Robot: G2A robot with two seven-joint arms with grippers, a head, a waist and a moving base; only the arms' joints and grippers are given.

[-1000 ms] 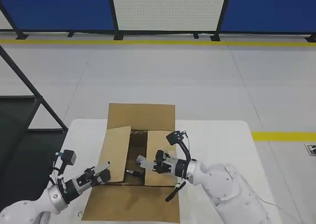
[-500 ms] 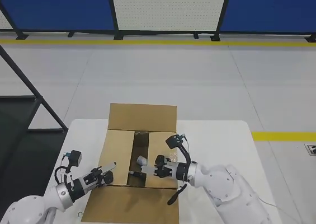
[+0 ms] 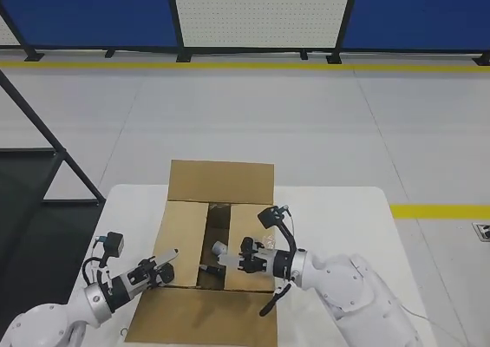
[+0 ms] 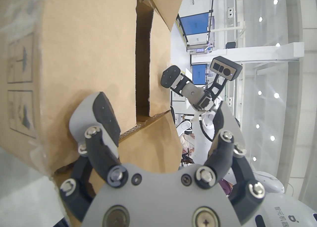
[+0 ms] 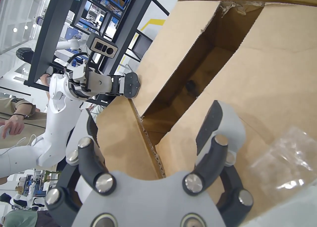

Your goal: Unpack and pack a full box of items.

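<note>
Box mid-bench; 12 and 6 o'clock flaps splayed out; side flaps lying over mouth, narrow slot between; left pincer fingers apart, at 9 o'clock flap; right pincer fingers apart, over slot; risk: spread finger snags flap edge, drags box or tears cardboard.

The top view looks steeply down from above the arms onto the tabletop and box. The left wrist view sits close behind the left gripper, facing right across the box top; the right wrist view, close behind the right gripper, faces left. All three share the box
</note>
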